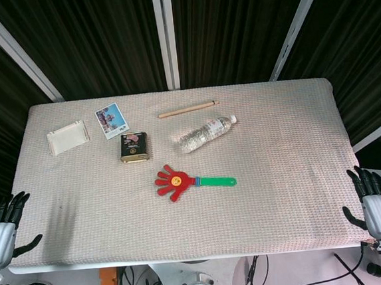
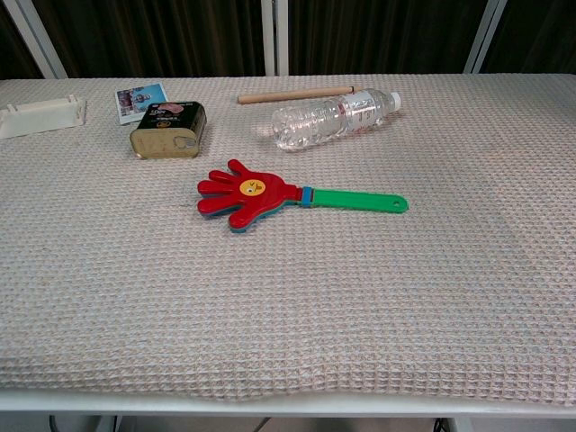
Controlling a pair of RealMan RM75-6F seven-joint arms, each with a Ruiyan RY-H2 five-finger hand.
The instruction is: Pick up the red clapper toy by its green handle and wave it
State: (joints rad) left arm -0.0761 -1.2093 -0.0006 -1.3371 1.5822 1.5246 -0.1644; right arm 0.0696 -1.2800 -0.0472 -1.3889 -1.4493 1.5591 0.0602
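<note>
Clapper [image 1: 180, 180] flat mid-table, long axis left-right, red palm left, green handle [image 1: 217, 181] pointing right. Handle end toward right hand [image 1: 376, 207], so likely the nearer reach; left hand [image 1: 1, 232] faces the palm end. Both at near corners, fingers spread, holding nothing. Bottle [image 1: 207, 134] and tin [image 1: 133, 147] behind; open cloth in front.
</note>
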